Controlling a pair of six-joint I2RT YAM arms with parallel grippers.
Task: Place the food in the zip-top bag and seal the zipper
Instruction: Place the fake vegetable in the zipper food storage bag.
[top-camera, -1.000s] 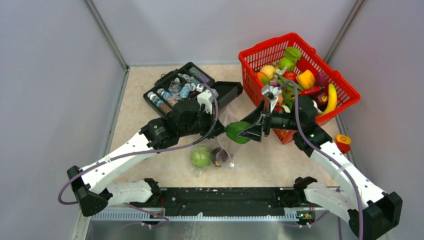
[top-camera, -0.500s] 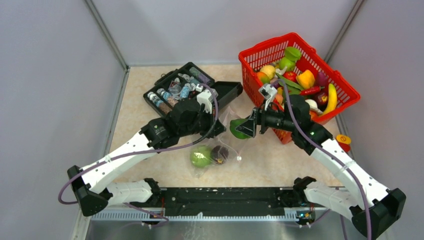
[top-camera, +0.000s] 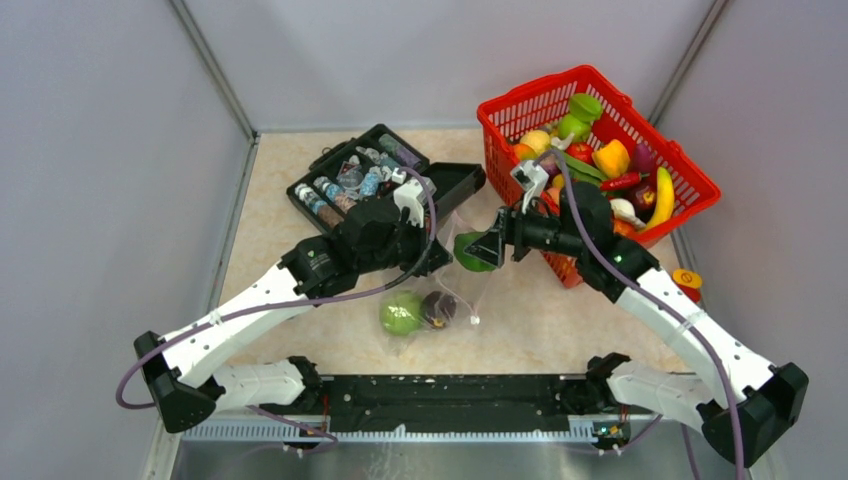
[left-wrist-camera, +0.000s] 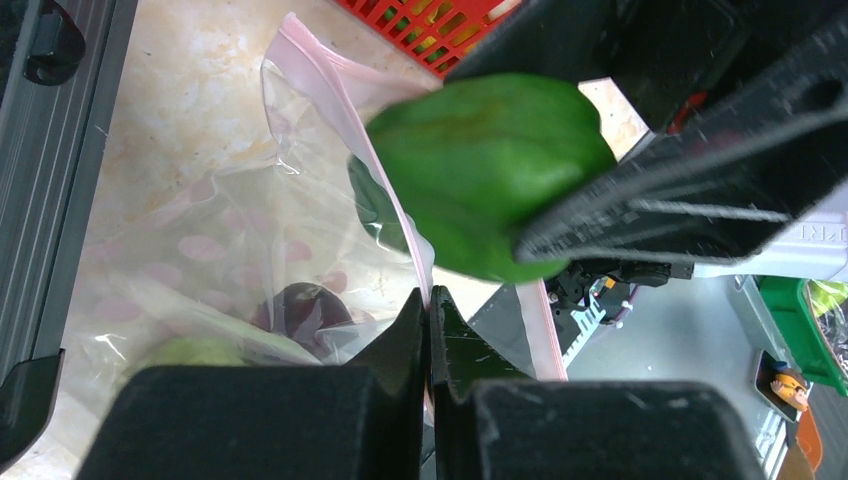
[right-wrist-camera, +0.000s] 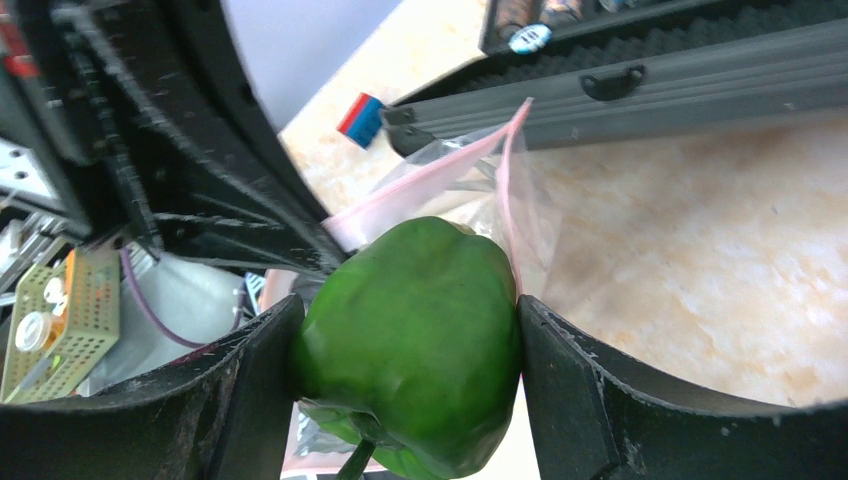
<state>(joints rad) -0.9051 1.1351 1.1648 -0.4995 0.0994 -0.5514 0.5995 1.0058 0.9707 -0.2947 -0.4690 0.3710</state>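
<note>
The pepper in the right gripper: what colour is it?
Plain green; the pepper shows best in the right wrist view.

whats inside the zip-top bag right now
A green apple and a dark purple fruit lie at the closed end of the zip-top bag. A green pepper, held by the right fingers, is only at its mouth. The left arm hides part of the bag.

Zip-top bag (top-camera: 452, 285) lies mid-table (top-camera: 520, 320), apple (top-camera: 401, 314) and a second fruit (top-camera: 438, 309) side by side inside at its near end, pepper (top-camera: 468, 250) at its mouth at 1 o'clock. Case (top-camera: 455, 183) sits at the bag's 11 o'clock, basket (top-camera: 560, 85) at 2, a stray piece (top-camera: 686, 283) at 3.
</note>
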